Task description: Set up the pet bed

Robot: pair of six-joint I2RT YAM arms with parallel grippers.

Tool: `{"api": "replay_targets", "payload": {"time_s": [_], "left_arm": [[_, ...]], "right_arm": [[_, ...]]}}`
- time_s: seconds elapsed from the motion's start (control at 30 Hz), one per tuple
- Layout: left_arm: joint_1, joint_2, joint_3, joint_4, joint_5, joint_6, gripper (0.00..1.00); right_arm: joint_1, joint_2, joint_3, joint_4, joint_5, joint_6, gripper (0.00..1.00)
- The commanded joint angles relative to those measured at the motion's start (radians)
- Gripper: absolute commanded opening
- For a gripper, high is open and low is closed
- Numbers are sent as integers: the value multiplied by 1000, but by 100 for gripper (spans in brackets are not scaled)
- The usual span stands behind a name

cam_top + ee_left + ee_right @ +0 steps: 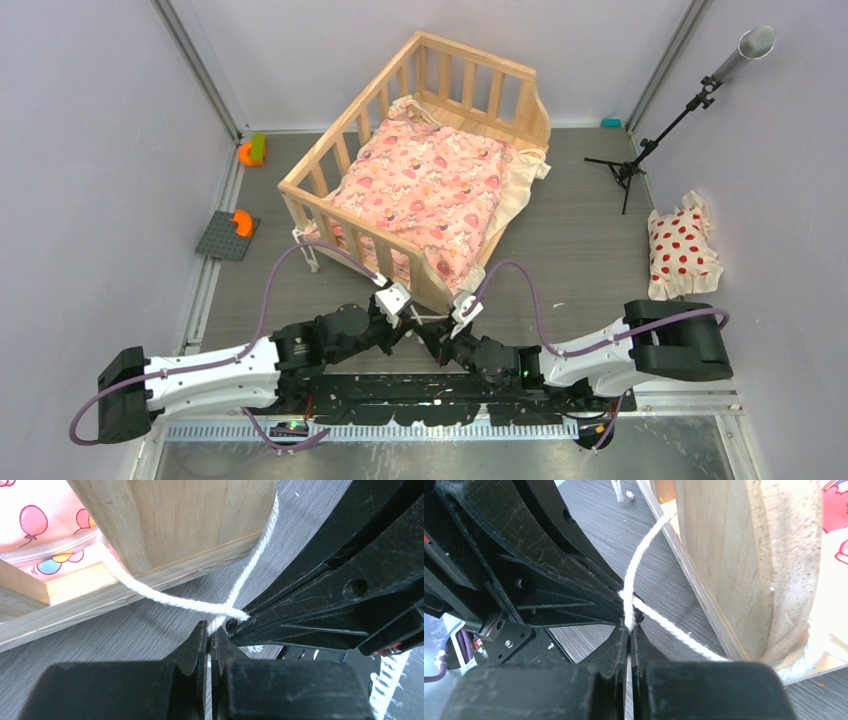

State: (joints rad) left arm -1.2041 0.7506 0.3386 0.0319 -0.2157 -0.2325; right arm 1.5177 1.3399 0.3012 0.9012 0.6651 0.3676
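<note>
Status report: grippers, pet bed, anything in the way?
Left gripper shut on white tie cord. Right gripper shut on other strand. Pet bed upright, cushion inside. Strands cross between grippers.

Likely a robot lab: plain partition walls (90, 150), tripod stand (640, 152).

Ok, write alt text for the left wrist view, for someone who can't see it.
The left gripper is shut on a white cord where its two strands cross, with the right gripper pinching the same crossing from the right. The cord loops round a wooden corner post of the pet bed, pink cushion behind it.
</note>
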Motion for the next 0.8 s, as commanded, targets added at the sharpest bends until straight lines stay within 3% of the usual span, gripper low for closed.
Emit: {"api": "replay_targets", "payload": {"time_s": [0.0,0.23,0.77], "left_arm": [[-3,-16,20,10,9,-15,0],[-2,-63,49,-104,-3,-67,0],[-3,-31,152,-176,116,-195,0]], "right_arm": [[6,0,19,70,67,4,2],[6,-18,6,-36,102,59,1],[6,36,-14,-3,83,73,1]]}}
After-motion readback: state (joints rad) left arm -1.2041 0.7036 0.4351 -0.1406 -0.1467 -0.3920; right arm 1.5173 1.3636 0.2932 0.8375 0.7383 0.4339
